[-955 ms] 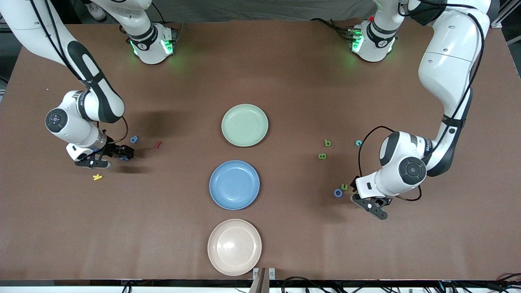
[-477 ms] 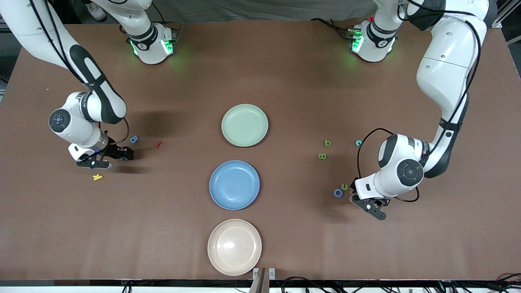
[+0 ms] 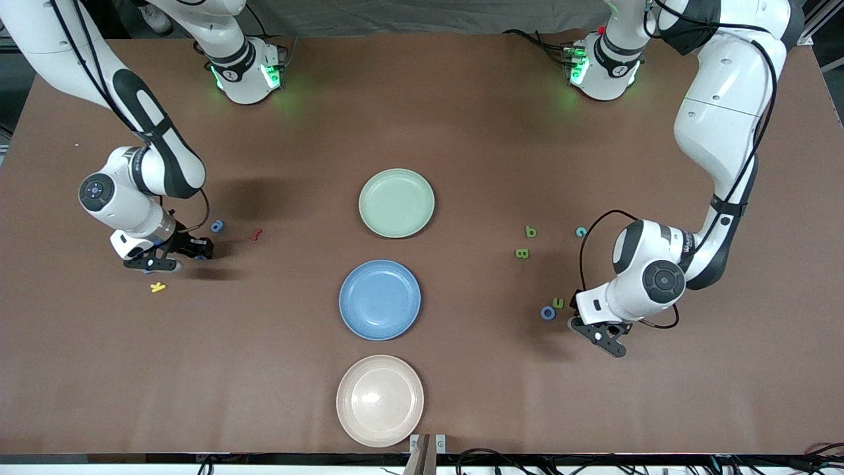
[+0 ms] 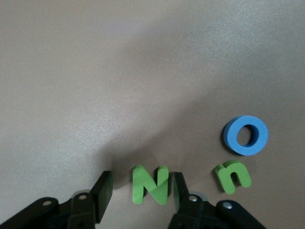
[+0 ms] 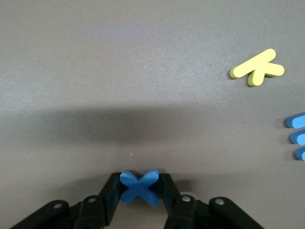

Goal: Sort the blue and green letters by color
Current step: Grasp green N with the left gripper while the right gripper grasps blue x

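Note:
My right gripper is shut on a blue X, low over the table at the right arm's end. A blue letter lies beside it; another blue piece shows in the right wrist view. My left gripper is open around a green N on the table; one finger touches it, the other stands apart. The N is hidden in the front view. A green n and a blue O lie beside it. Two green letters lie farther from the camera.
A green plate, a blue plate and a pale pink plate stand in a row down the middle, all empty. A yellow k and a dark red letter lie near my right gripper. A teal letter lies near the left arm.
My right gripper has lowered slightly. My left gripper has shifted slightly toward the green n.

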`<control>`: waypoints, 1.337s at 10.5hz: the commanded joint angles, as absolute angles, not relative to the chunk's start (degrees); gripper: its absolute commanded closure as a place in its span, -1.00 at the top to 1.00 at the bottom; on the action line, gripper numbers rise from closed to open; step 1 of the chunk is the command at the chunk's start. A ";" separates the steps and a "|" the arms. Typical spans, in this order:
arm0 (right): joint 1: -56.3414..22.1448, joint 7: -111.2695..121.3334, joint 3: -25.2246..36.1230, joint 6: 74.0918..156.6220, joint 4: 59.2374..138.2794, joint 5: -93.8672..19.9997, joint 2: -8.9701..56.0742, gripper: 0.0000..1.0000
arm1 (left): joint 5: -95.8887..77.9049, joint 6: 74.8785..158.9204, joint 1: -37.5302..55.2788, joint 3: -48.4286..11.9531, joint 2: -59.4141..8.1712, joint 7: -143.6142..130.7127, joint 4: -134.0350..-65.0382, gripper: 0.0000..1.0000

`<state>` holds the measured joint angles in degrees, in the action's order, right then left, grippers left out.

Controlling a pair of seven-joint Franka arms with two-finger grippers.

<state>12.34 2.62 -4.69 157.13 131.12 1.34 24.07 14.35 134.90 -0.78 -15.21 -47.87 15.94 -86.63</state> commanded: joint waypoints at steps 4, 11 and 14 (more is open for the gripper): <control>12.74 2.20 -5.01 157.06 132.72 1.49 23.12 -0.74 | 16.44 135.35 -0.26 -14.94 -47.38 13.99 -85.96 -1.00; 4.33 -13.68 -8.17 145.39 121.31 1.41 19.77 -0.74 | 15.64 124.82 2.54 -28.19 -40.43 -14.61 -86.22 -1.00; -2.96 -21.07 -8.26 138.62 111.48 1.41 23.10 -0.73 | 15.91 124.28 11.31 -28.83 -40.43 -34.13 -86.22 -1.00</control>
